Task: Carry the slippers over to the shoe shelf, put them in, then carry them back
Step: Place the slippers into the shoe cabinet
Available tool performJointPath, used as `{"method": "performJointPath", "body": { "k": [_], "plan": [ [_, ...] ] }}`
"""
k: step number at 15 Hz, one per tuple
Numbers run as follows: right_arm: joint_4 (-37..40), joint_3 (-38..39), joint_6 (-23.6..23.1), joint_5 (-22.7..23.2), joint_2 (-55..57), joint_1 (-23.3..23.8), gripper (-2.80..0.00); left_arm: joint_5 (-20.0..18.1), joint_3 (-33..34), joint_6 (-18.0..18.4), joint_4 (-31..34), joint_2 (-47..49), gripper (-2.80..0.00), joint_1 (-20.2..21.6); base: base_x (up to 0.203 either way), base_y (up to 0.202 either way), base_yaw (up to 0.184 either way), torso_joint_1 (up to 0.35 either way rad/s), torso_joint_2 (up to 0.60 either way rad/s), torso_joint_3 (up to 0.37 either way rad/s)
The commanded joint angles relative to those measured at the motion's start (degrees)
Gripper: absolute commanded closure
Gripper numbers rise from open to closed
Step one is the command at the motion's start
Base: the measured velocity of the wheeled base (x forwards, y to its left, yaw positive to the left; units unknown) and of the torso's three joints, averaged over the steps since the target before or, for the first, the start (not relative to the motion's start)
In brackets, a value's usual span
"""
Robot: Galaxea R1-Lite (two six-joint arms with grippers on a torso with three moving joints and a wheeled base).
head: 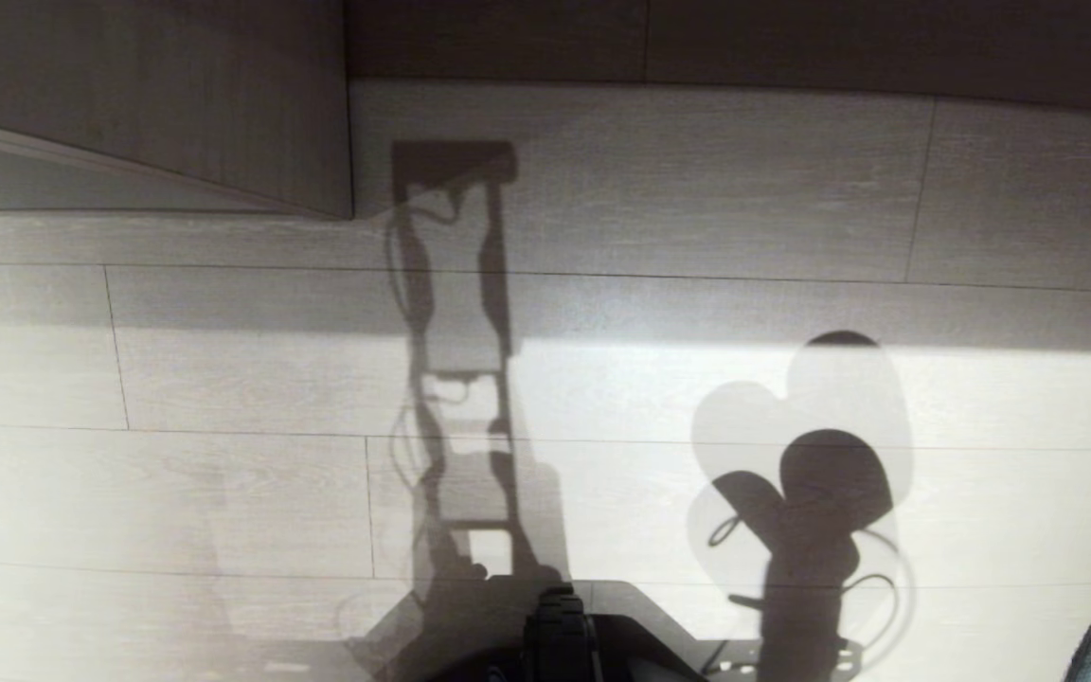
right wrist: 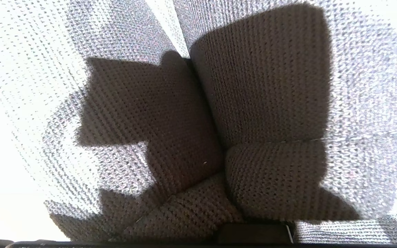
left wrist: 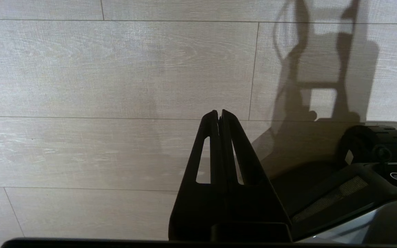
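Head view looks down on a pale wood floor (head: 223, 493). Neither arm shows in it, only shadows. One long shadow (head: 456, 379) looks like a ladder and runs up the middle of the floor. Another shadow (head: 815, 493) on the right side shows two rounded shapes side by side, hanging from a thin arm shape. A wooden panel (head: 157, 104) stands at the far left, with darker, shadowed floor behind it. The robot's black base (head: 560, 635) pokes in at the near edge.

The left wrist view shows the left gripper (left wrist: 219, 113) over the bare floor (left wrist: 115, 69). Its two black fingers (left wrist: 233, 144) are pressed tight together, with nothing between them. Part of the black base (left wrist: 367, 162) sits just beside this pincer.

The right wrist view is almost filled by the slippers (right wrist: 260, 86). Their knit fabric is right up against the camera, one slipper on each side of a seam running down the middle. A dark shadow lies over the middle of them and bright light falls on the edges. The right gripper itself is hidden by the fabric, but its jaws are closed, and the slippers lie pressed right against it. I cannot see exactly where it pinches them.
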State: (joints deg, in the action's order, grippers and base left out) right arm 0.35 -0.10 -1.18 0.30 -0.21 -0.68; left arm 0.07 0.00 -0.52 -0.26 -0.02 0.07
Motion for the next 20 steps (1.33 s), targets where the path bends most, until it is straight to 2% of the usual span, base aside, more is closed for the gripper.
{"method": "performJointPath", "body": {
  "k": [1, 6, 20],
  "plan": [
    [0.0, 0.01, -0.04, 0.05, 0.12, -0.02, 0.0, 0.02, 0.0, -0.01, 0.0, 0.02, 0.0, 0.01, 0.0, 0.0, 0.0, 0.0, 0.0, 0.0],
    [0.0, 0.01, -0.04, 0.05, 0.12, -0.02, 0.0, 0.02, 0.0, -0.1, 0.0, 0.1, 0.0, 0.01, 0.0, 0.0, 0.0, 0.0, 0.0, 0.044],
    [0.0, 0.01, 0.03, 0.05, 0.12, -0.02, 0.0, 0.02, 0.0, -0.1, 0.0, 0.11, 0.0, 0.01, 0.0, 0.0, 0.0, 0.001, 0.0, 0.197]
  ]
}}
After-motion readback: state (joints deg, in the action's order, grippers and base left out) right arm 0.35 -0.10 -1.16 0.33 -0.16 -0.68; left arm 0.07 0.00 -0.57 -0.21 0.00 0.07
